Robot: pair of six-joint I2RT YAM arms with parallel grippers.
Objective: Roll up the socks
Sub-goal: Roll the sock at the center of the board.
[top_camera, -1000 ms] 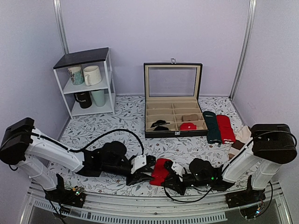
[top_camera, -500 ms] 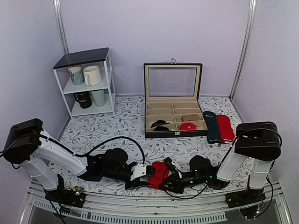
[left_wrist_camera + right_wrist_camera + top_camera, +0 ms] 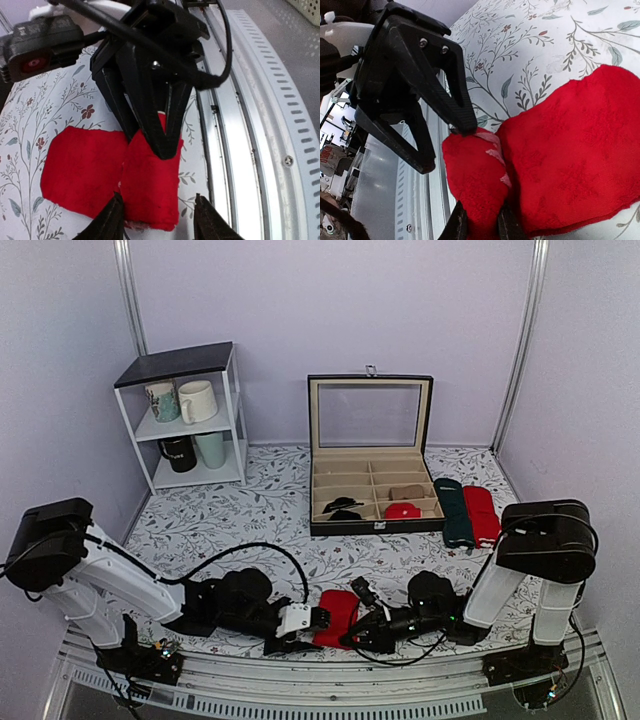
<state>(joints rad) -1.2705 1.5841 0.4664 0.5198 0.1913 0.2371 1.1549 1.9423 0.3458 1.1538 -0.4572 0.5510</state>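
Socks (image 3: 336, 612) lie at the near edge of the flower-patterned bench (image 3: 250, 510), just beside the metal rail (image 3: 260, 125) that runs along its front. From above they show as a small red bundle between the two arms. One end is turned over into a thick fold, and the rest spreads out flat on the bench beside it.

The right gripper (image 3: 480, 225) is pressed together on that fold, pinching the red knit between its fingertips. The left gripper (image 3: 159, 219) faces it from the other side with its fingers (image 3: 111, 222) spread, one on each side of the fold. The right wrist view shows one black fingertip touching the top of the fold while the other stands apart from it.

Farther back, well away from the socks, an open box (image 3: 370, 455) with a glass lid and small compartments sits in the middle of the bench. A dark green sock (image 3: 457, 512) and a plain red sock (image 3: 482, 515) lie side by side just to its right. A white shelf (image 3: 190, 415) holding mugs stands in the far left corner.
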